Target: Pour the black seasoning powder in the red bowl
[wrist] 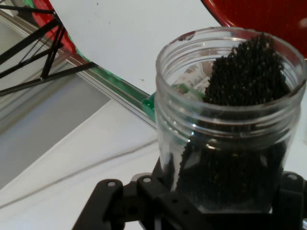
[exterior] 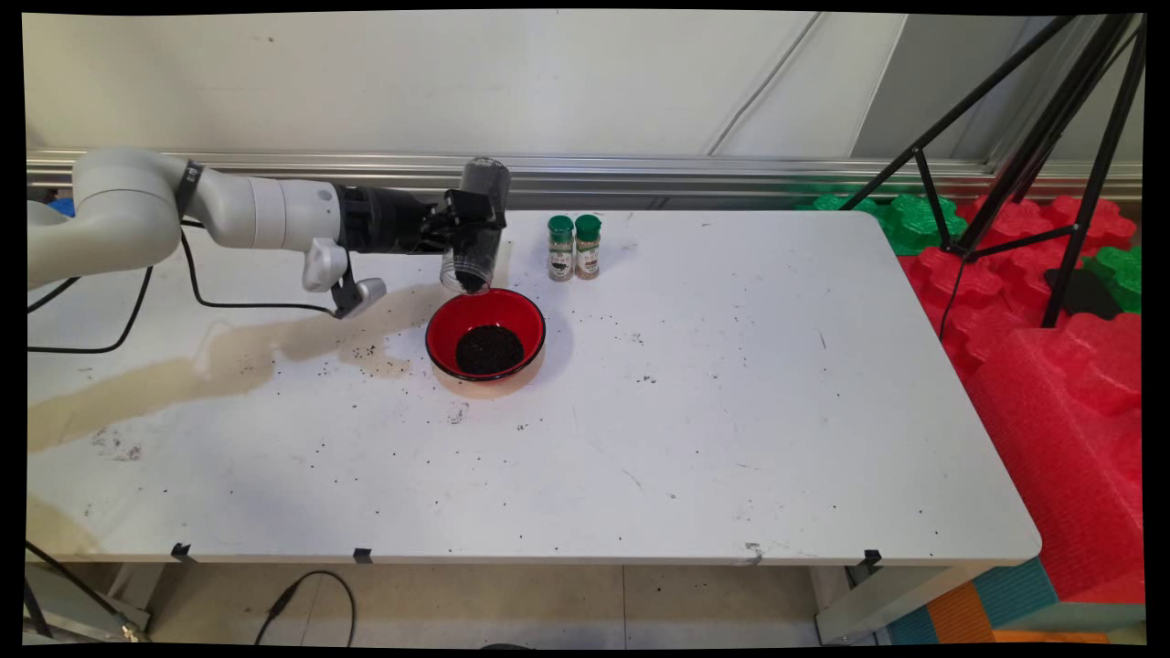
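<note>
A white table [exterior: 731, 411] is filling most of the main view, its surface speckled with small dark grains and marked by the arm's long tan shadow [exterior: 183, 375] running across its left side. Red and green foam blocks [exterior: 1051, 366] are lying stacked to the right of the table, with the black legs of a tripod [exterior: 1051, 137] standing over them.

The white robot arm [exterior: 228, 210] is reaching in horizontally from the left, with a black cable hanging below it. Its gripper [exterior: 471, 219] is clamping a clear plastic jar [exterior: 475, 228], which is turned mouth-downward over the far rim of a red bowl [exterior: 485, 334]. The bowl is sitting near the table's middle left and is holding a mound of black seeds [exterior: 489, 349].

In the hand view, the jar [wrist: 230, 124] is sitting between the black fingers, lidless, its threaded mouth tilted toward the camera. Black seeds are piling against the jar's mouth, and the bowl's red rim [wrist: 259, 14] is showing just beyond it.

Just to the right of the jar, two small spice bottles [exterior: 574, 247] with green caps are standing upright side by side, touching or nearly touching each other.
</note>
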Robot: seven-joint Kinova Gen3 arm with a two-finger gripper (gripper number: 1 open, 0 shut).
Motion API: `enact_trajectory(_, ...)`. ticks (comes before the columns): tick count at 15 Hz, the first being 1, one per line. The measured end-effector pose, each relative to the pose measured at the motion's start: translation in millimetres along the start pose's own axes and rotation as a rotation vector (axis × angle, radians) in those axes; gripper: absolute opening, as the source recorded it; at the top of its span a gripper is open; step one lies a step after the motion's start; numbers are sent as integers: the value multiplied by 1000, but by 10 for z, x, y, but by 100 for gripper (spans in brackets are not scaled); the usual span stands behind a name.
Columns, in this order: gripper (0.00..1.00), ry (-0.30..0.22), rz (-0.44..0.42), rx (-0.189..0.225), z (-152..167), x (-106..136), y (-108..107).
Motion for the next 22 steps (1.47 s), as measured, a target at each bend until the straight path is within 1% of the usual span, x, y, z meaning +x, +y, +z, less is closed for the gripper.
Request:
enact_trajectory(12, 0, 0, 77, 22, -28, 25, -44)
enact_trajectory(22, 0, -5, 111, 31, -45, 33, -65)
